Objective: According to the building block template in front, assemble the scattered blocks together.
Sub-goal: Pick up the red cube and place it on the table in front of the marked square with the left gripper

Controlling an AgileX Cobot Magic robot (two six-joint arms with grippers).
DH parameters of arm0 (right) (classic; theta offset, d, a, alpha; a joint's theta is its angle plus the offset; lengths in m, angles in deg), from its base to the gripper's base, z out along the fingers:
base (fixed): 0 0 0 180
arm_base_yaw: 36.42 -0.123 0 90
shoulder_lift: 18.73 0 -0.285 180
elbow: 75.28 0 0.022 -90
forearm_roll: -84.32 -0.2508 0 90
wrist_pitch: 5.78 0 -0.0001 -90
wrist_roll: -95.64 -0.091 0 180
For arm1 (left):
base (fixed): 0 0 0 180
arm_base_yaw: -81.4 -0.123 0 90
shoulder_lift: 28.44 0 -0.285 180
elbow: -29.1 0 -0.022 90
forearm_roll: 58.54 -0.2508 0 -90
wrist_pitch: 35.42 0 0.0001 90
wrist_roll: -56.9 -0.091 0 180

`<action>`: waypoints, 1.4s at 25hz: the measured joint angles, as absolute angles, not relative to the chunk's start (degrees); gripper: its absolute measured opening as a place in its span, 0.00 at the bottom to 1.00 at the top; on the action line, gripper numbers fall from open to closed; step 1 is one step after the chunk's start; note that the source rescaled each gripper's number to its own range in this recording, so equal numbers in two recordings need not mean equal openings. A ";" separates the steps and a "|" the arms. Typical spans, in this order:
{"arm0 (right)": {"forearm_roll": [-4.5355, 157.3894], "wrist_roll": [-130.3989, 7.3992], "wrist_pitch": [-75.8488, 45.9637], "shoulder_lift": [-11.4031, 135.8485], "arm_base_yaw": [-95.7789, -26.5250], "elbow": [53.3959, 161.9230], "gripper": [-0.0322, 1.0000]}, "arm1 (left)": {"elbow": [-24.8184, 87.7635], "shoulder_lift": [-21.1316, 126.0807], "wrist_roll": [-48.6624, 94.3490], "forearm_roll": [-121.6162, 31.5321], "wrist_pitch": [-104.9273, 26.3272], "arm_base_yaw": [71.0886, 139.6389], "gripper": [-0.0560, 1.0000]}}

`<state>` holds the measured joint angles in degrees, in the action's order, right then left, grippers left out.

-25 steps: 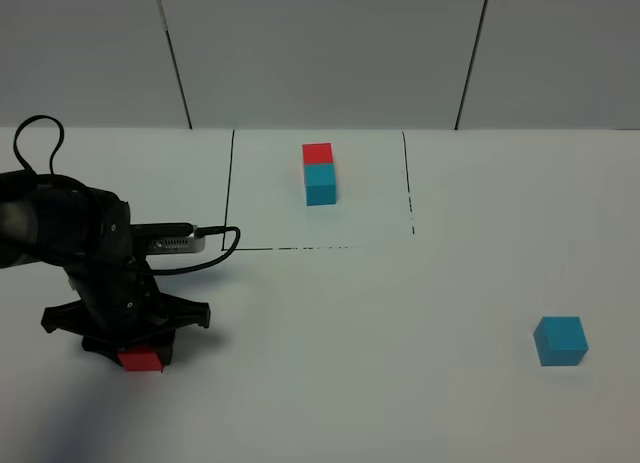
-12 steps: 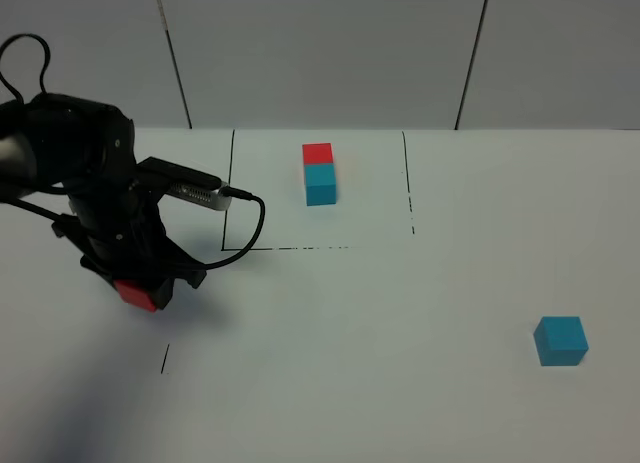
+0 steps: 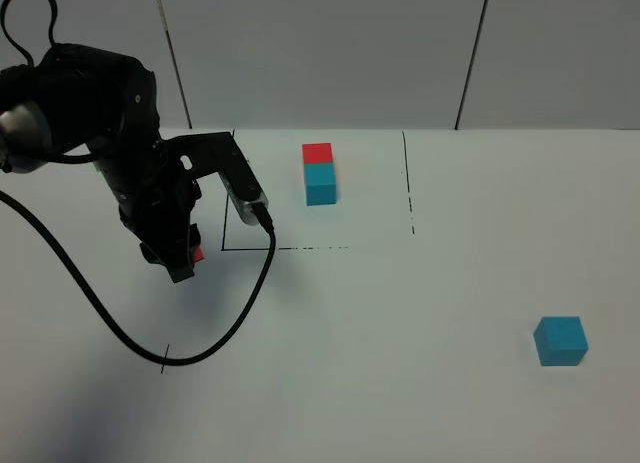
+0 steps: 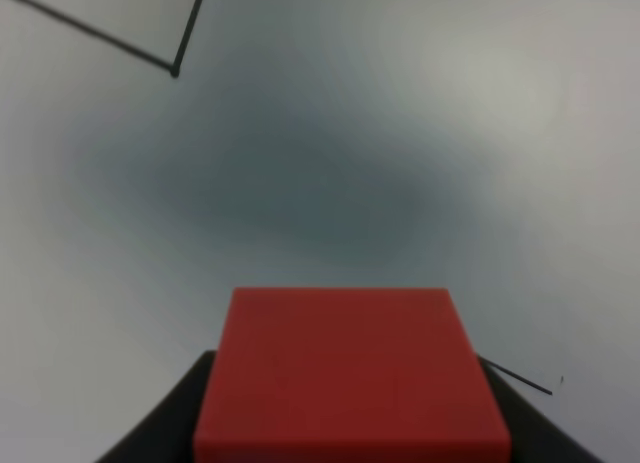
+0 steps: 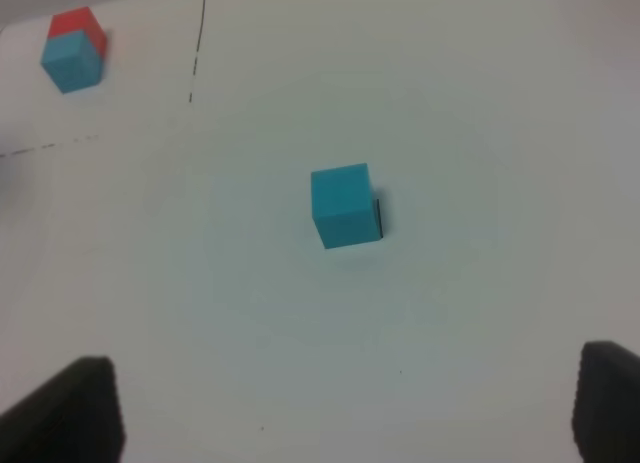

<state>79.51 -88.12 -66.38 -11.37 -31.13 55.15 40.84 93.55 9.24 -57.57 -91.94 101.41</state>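
**Item 1: building block template** (image 3: pixel 319 173). A red and a cyan cube joined into one short bar, lying flat on the white table (image 3: pixel 400 303). It sits inside the rectangle of thin black lines (image 3: pixel 232 188), towards the back and about midway across. In the exterior view its long axis runs front to back. The red end points to the rear wall and the cyan end to the near side. The right wrist view shows it in the distance, cyan face nearest.

**Item 2: red cube** (image 4: pixel 350 368). Clamped in the left gripper (image 3: pixel 180 260), whose jaws are closed on two opposite faces. It is held clear of the table, with a soft shadow below it. It hangs just outside the rectangle's left line, near the near-left corner. From the exterior view only a sliver of red shows behind the black fingers.

**Item 3: cyan cube** (image 3: pixel 560 340). Resting alone on the table at the near right, outside the rectangle and well apart from the template. It is turned slightly off square to the table lines.

**Item 4: right gripper** (image 5: pixel 340 408). Jaws spread wide and empty, above the table with the cyan cube ahead of it. It is not seen in the exterior view.

**Item 5: black cable** (image 3: pixel 230 323). Loops from the left arm down across the table.
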 joint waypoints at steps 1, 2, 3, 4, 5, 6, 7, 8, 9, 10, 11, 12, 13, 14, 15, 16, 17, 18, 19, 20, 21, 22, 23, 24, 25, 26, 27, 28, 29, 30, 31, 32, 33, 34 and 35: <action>79.51 -88.12 -66.38 -11.37 -31.13 55.15 0.80 | 40.84 93.55 8.09 -57.57 -91.35 101.82 0.05; 79.51 -88.12 -66.38 -11.37 -31.13 55.15 0.80 | 40.84 93.55 7.01 -57.57 -90.91 102.28 0.05; 79.51 -88.12 -66.38 -11.37 -31.13 55.15 0.80 | 40.86 93.55 6.01 -57.57 -90.37 102.73 0.05; 79.51 -88.12 -66.38 -11.37 -31.13 55.15 0.80 | 40.86 93.55 5.18 -57.57 -90.02 103.15 0.05; 79.51 -88.12 -66.38 -11.37 -31.13 55.15 0.80 | 40.86 93.55 4.45 -57.57 -89.75 103.44 0.05; 79.51 -88.12 -66.38 -11.37 -31.13 55.15 0.80 | 40.86 93.55 3.95 -57.57 -89.49 103.87 0.05; 79.51 -88.12 -66.38 -11.37 -31.13 55.15 0.80 | 40.86 93.62 3.66 -57.57 -89.25 104.33 0.05; 79.51 -88.12 -66.38 -11.37 -31.13 55.15 0.80 | 40.91 93.81 3.52 -57.57 -89.12 104.71 0.05; 79.51 -88.12 -66.38 -11.37 -31.13 55.15 0.80 | 40.99 94.12 3.37 -57.57 -89.07 105.19 0.05; 79.51 -88.12 -66.38 -11.37 -31.13 55.15 0.80 | 41.36 94.75 3.32 -57.57 -89.42 105.61 0.05; 79.51 -88.12 -66.38 -11.37 -31.13 55.15 0.80 | 42.05 95.47 3.31 -57.57 -89.87 106.04 0.05; 79.51 -88.12 -66.38 -11.37 -31.13 55.15 0.80 | 43.01 96.63 3.31 -57.57 -90.85 106.29 0.05; 79.51 -88.12 -66.38 -11.37 -31.13 55.15 0.80 | 44.29 98.04 3.31 -57.57 -91.92 106.65 0.05; 79.51 -88.12 -66.38 -11.37 -31.13 55.15 0.80 | 45.51 99.59 3.31 -57.57 -93.06 107.06 0.05; 79.51 -88.12 -66.38 -11.37 -31.13 55.15 0.80 | 47.18 100.98 3.31 -57.62 -93.94 107.40 0.05; 79.51 -88.12 -66.38 -11.37 -31.13 55.15 0.80 | 48.98 102.63 3.31 -57.61 -94.96 107.87 0.05; 79.51 -88.12 -66.38 -11.37 -31.13 55.15 0.80 | 50.56 104.19 3.26 -57.61 -95.92 108.41 0.05; 79.51 -88.18 -66.38 -11.37 -31.13 55.15 0.80 | 52.55 105.48 3.26 -57.61 -96.75 108.99 0.05; 79.51 -88.18 -66.38 -11.37 -31.13 55.15 0.80 | 54.60 106.90 3.26 -57.61 -97.68 109.53 0.05; 79.51 -88.18 -66.38 -11.37 -31.13 55.15 0.80 | 56.63 108.36 3.09 -57.61 -98.47 110.19 0.05; 79.51 -88.18 -66.38 -11.37 -31.13 55.15 0.80 | 58.24 109.82 2.89 -57.61 -99.28 110.85 0.05; 79.51 -88.18 -66.38 -11.37 -31.13 55.15 0.80 | 60.19 111.05 2.65 -57.61 -99.90 111.39 0.05; 79.51 -88.18 -66.38 -11.37 -31.13 55.15 0.80 | 62.07 112.45 2.44 -57.61 -100.64 112.03 0.05; 79.51 -88.18 -66.38 -11.37 -31.13 55.15 0.80 | 63.75 113.79 2.19 -57.61 -101.29 112.66 0.05; 79.51 -88.18 -66.38 -11.37 -31.13 55.15 0.80 | 65.04 114.83 1.87 -57.61 -101.87 113.26 0.05; 79.51 -88.18 -66.38 -11.37 -31.13 55.15 0.80 | 66.57 116.05 1.50 -57.61 -102.49 113.74 0.05; 79.51 -88.18 -66.38 -11.37 -31.13 55.15 0.80 | 68.00 117.20 1.12 -57.61 -102.80 114.28 0.05; 79.51 -88.18 -66.38 -11.37 -31.13 55.15 0.80 | 69.12 118.21 0.98 -57.49 -103.01 114.71 0.05; 79.51 -88.18 -66.38 -11.37 -31.13 55.15 0.80 | 70.37 119.03 0.93 -57.36 -103.07 115.09 0.05; 79.51 -88.12 -66.38 -11.37 -31.13 55.15 0.80 | 71.54 119.86 0.79 -57.36 -103.22 115.27 0.05; 79.51 -88.12 -66.38 -11.37 -31.13 55.15 0.80 | 72.59 120.54 0.79 -57.21 -103.35 115.38 0.05; 79.51 -88.12 -66.38 -11.37 -31.13 55.15 0.80 | 73.41 121.19 0.74 -57.16 -103.53 115.52 0.05; 79.51 -88.12 -66.38 -11.37 -31.13 55.15 0.80 | 74.25 121.64 0.74 -57.10 -103.68 115.54 0.05; 79.51 -88.12 -66.38 -11.37 -31.13 55.15 0.80 | 75.00 122.10 0.74 -57.02 -103.79 115.54 0.05; 79.51 -88.12 -66.38 -11.37 -31.13 55.15 0.80 | 75.47 122.49 0.67 -56.66 -103.79 115.54 0.05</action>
<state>79.51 -88.12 -66.38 -11.37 -31.13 55.15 75.47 122.49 0.67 -56.66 -103.79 115.54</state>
